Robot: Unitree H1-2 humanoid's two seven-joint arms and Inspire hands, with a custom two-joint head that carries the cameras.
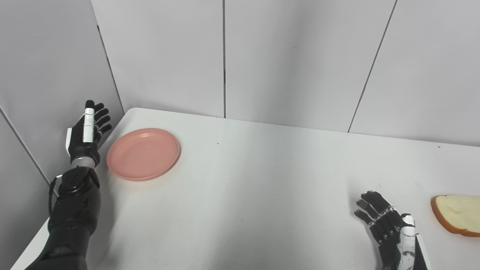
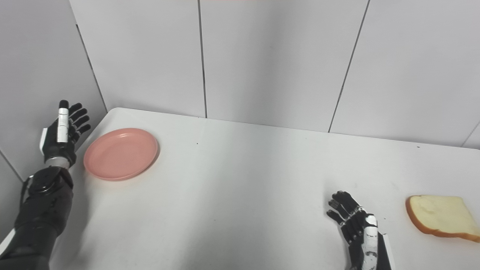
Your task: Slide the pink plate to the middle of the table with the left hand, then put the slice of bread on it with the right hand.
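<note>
The left hand (image 1: pixel 87 133) is held up at the far left edge of the table (image 1: pixel 262 180), with its fingers (image 1: pixel 100 116) straight, spread apart and pointed away toward the wall (image 1: pixel 292 56). Nothing is held in it. It is placed just beside the plate (image 1: pixel 143 153), at the plate's left rim, and it cannot be told if the two touch. The black left arm (image 1: pixel 73 213) is seen coming up along the table's left side.

The right hand (image 2: pixel 358 228) is laid low near the front of the table on the right, with its fingers stretched out flat and apart. Nothing is held in it either. The bread (image 2: pixel 440 216) is found to its right, near but not touched.

No writing or labels can be read on anything.

The pink plate is set on the far left part of the table, well apart from the middle. Nothing is seen in it. The bread is laid flat on the table near the right edge, well apart from the plate.
</note>
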